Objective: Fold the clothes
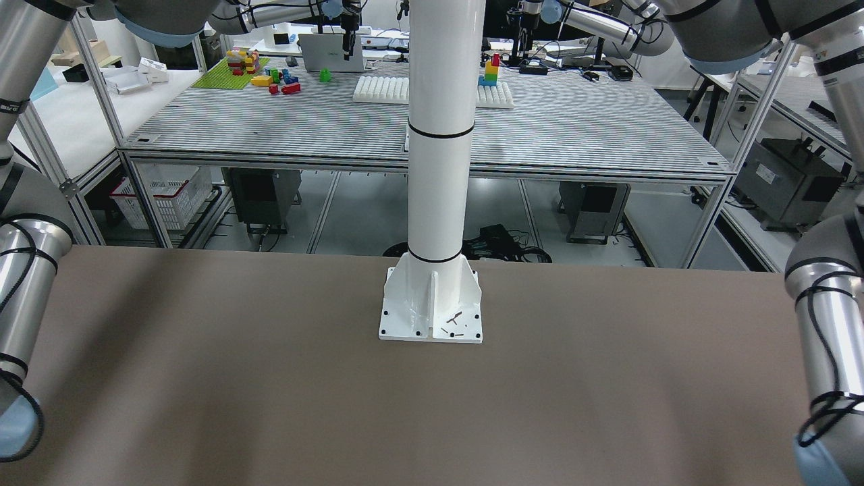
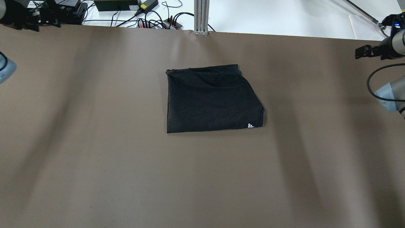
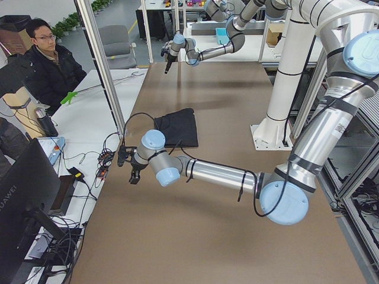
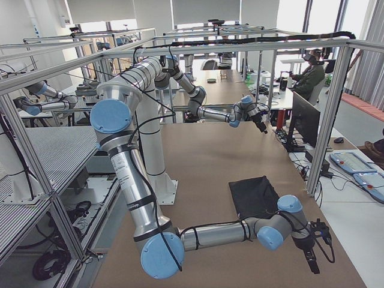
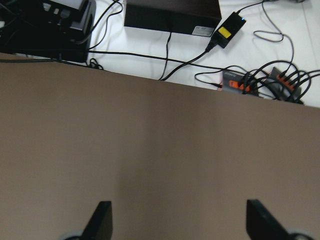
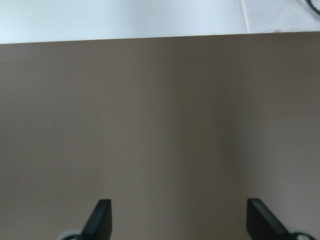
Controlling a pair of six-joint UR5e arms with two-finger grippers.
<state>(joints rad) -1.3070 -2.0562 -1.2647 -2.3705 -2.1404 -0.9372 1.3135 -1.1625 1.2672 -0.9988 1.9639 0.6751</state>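
- You see the plain black, thin fabric piece (image 2: 212, 99) folded into a rough rectangle, lying flat near the middle of the brown table top (image 2: 95, 158), with a small white logo (image 2: 250, 126) at one corner.
- Your left gripper (image 5: 180, 222) hangs over bare table by the edge where black cables (image 5: 175, 60) run, its fingers spread wide apart.
- Your right gripper (image 6: 177, 222) hangs near that same edge at the table's other end, its fingers also spread wide over bare table.
- The fabric lies between the two claws, well apart from each and touched by neither.
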